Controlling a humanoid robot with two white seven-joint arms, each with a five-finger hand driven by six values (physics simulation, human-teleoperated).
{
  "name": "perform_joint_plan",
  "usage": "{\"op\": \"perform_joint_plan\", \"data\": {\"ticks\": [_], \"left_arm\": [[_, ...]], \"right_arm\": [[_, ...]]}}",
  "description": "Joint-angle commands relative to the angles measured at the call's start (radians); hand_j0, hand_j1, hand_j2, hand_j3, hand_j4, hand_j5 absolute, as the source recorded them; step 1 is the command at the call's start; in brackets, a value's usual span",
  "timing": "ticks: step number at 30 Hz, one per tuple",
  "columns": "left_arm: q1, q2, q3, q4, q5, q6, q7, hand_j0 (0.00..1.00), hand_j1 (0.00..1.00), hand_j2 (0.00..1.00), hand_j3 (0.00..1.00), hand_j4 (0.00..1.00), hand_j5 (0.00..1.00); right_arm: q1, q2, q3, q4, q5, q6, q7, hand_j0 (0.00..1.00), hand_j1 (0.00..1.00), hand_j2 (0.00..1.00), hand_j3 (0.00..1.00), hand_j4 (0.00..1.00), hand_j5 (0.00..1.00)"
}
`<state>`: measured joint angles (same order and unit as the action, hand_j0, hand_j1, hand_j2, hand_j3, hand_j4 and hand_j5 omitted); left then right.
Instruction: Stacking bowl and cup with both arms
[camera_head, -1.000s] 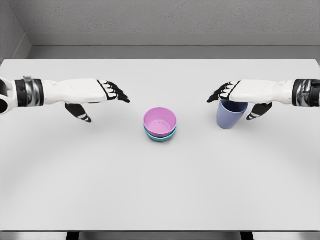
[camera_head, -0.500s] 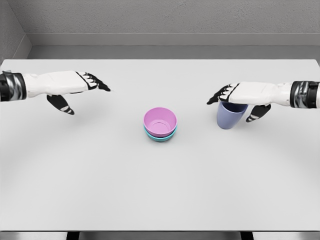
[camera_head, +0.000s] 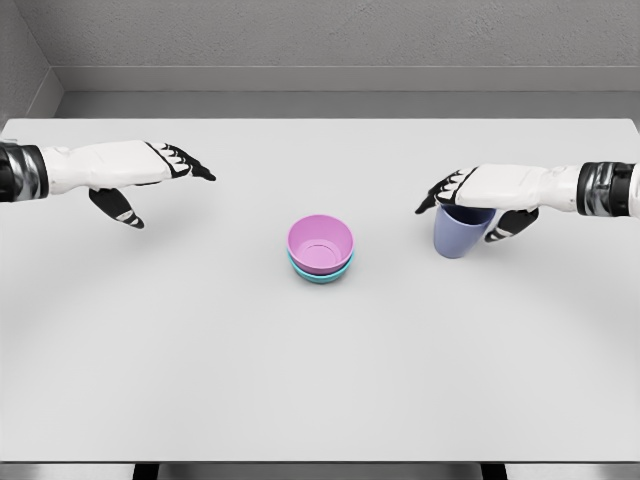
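Observation:
A pink bowl (camera_head: 320, 242) sits nested in a teal bowl (camera_head: 322, 278) at the middle of the white table (camera_head: 320, 380). To the right stands a blue-violet cup (camera_head: 458, 238), leaning slightly. My right hand (camera_head: 460, 218) is over the cup's rim, with its fingers curved behind the cup and the thumb pressed against its right side. My left hand (camera_head: 170, 198) hovers open over the far left of the table, well away from the bowls, with nothing in it.
Grey walls rise behind the table's far edge (camera_head: 320, 120). The table's near edge (camera_head: 320, 462) runs along the bottom of the view.
My left arm has drawn back to the left and away from the bowls. The right thumb has closed in against the cup. The bowls and cup stay where they were.

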<state>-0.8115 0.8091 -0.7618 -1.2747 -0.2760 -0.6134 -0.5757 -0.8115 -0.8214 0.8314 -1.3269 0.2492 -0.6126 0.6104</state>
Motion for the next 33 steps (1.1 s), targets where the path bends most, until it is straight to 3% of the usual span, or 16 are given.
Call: {"op": "perform_joint_plan", "data": {"ticks": [1,14,33], "left_arm": [[0.000,0.001,0.001,0.000,0.006,0.002,0.000,1.00,1.00,1.00,1.00,1.00,1.00],[-0.006,0.002,0.004,-0.002,0.008,0.002,0.000,1.00,1.00,1.00,1.00,1.00,1.00],[-0.003,0.018,0.015,0.000,0.008,0.002,0.002,1.00,1.00,1.00,1.00,1.00,1.00]], "right_arm": [[0.000,-0.001,0.000,0.000,-0.004,0.002,0.000,0.82,0.82,0.82,0.82,0.82,0.82],[-0.002,0.002,0.000,0.000,-0.013,0.002,0.000,0.62,0.62,0.62,0.62,0.62,0.62],[-0.028,-0.005,-0.051,-0.005,-0.039,0.002,0.000,0.58,0.58,0.58,0.58,0.58,0.58]]}}
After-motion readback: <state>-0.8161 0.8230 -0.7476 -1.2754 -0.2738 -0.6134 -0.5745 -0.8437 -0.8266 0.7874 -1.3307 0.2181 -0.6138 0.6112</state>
